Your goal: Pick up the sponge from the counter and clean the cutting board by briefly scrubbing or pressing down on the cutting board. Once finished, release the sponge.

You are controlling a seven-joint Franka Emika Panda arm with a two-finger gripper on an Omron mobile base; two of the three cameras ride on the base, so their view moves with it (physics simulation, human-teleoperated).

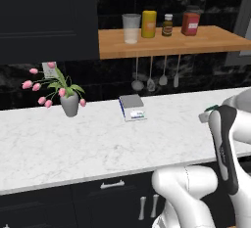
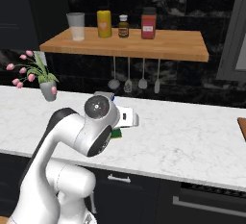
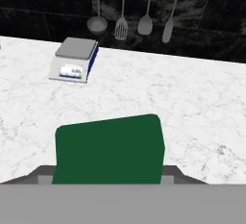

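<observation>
- The sponge [image 3: 109, 150], green scrub side toward my hand camera, sits right against my pincer [image 3: 108, 177], which is clamped wide across it and holds it above the table [image 3: 192, 103].
- A kitchen scale [image 3: 74, 59] rests farther back on the table.
- Ladles and spatulas [image 3: 129, 23] hang beyond it.
- The cutting board [image 2: 242, 127] pokes in at the right edge.

A wooden wall shelf [image 2: 158, 45] hangs on black marble wall [image 2: 192, 6] above dark cabinets [image 1: 98, 197].
</observation>
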